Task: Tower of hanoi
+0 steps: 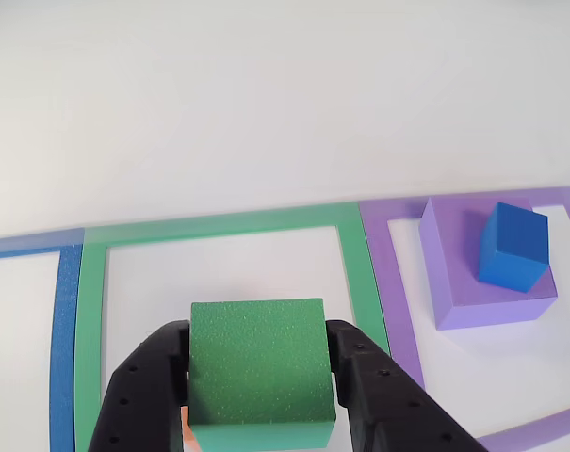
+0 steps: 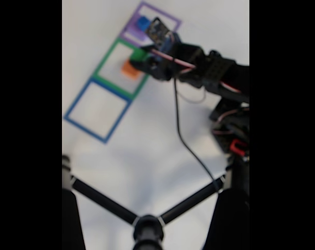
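Green block (image 1: 258, 367), pebbly foam with squared edges, sits clamped between the black gripper (image 1: 258, 377) fingers over the green frame (image 1: 219, 228), an orange block (image 2: 129, 69) peeking beneath. Right, the small blue cube (image 1: 514, 247) rests skewed atop the flat purple block (image 1: 454, 273), on the white desk (image 1: 266, 94).

Claw (image 1: 261, 377) clamped on green block (image 1: 259, 363)

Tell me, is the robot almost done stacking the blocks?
Not yet. Done: the blue cube sits on the purple block inside the purple frame. In hand: the gripper has its jaws clamped on the green block, over the green frame. Left: the orange block still lies in the green frame.
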{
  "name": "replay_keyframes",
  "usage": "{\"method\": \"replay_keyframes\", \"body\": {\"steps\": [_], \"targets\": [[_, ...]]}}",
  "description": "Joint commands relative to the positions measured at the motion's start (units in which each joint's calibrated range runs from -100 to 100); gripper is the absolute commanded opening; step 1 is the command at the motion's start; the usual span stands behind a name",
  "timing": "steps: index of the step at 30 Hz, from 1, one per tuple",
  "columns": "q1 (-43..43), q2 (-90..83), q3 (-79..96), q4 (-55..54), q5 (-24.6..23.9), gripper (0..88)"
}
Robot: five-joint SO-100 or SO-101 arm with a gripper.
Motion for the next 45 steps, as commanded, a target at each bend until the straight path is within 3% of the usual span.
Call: {"method": "replay_keyframes", "body": {"steps": [1,20,32,45], "targets": [[-1.3,4.3,-0.3,-8.1,0.0,5.6],[-1.5,22.1,-0.4,-27.9,0.0,5.8],[-1.8,27.3,0.1,-33.0,0.0,6.2],[-2.1,30.4,-0.7,-34.3,0.0,15.6]]}}
